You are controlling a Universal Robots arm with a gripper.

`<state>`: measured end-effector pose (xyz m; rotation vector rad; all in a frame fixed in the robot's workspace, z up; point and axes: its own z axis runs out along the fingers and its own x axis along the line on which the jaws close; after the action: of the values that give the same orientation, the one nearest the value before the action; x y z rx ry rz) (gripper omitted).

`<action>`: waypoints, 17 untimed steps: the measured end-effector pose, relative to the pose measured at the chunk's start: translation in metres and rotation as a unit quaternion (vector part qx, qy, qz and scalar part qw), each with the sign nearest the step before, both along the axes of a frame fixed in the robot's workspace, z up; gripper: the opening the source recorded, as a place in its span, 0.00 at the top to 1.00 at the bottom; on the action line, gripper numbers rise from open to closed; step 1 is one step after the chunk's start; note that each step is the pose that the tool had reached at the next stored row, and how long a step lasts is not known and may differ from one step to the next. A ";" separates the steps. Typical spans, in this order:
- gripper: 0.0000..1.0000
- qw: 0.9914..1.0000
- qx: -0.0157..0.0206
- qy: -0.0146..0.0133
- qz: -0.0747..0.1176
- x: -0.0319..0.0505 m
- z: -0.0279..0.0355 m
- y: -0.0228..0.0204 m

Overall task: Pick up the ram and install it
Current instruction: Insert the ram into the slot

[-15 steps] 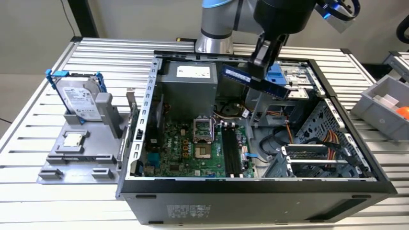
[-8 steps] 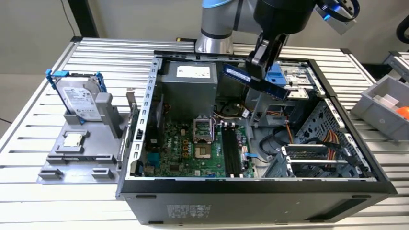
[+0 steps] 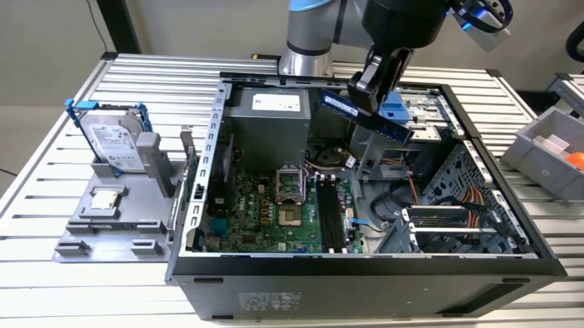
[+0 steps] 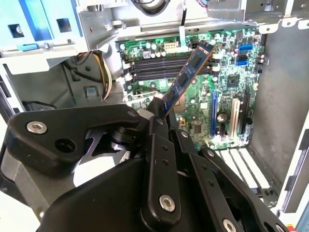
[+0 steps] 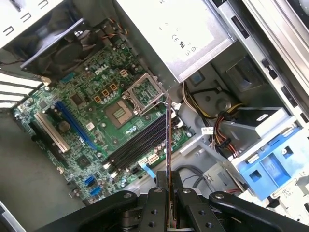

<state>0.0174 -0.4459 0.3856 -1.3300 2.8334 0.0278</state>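
Observation:
The ram (image 3: 388,126) is a long blue-green stick with dark chips, held in the air over the open computer case (image 3: 196,205). My gripper (image 3: 363,96) is shut on the middle of it, and the stick slants down toward the exterior view's right. In the second wrist view the ram (image 4: 189,76) juts out from the gripper (image 4: 161,115) over the motherboard's dark memory slots (image 4: 159,63). The first wrist view has the ram (image 5: 167,140) edge-on, rising from the gripper (image 5: 169,194) above the slots (image 5: 140,142). In the exterior view the slots (image 3: 330,215) lie well below the stick.
A hard drive in a blue frame (image 3: 114,140) and a small square processor chip (image 3: 103,199) sit on a grey fixture at the exterior view's left. The power supply (image 3: 269,113), drive cage (image 3: 425,119) and cables (image 3: 456,198) crowd the case. A grey bin (image 3: 548,147) stands at the right.

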 end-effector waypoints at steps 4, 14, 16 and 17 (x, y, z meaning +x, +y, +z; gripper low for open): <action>1.00 1.000 0.000 0.000 -0.016 0.0000 -0.0001 0.0000; 1.00 0.998 0.000 0.000 -0.060 0.0000 0.0000 0.0000; 1.00 0.998 0.000 0.000 -0.070 0.0000 -0.0001 0.0000; 1.00 0.997 0.000 0.000 -0.075 0.0000 -0.0001 0.0000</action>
<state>0.0174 -0.4459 0.3855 -1.1144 2.9234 0.0266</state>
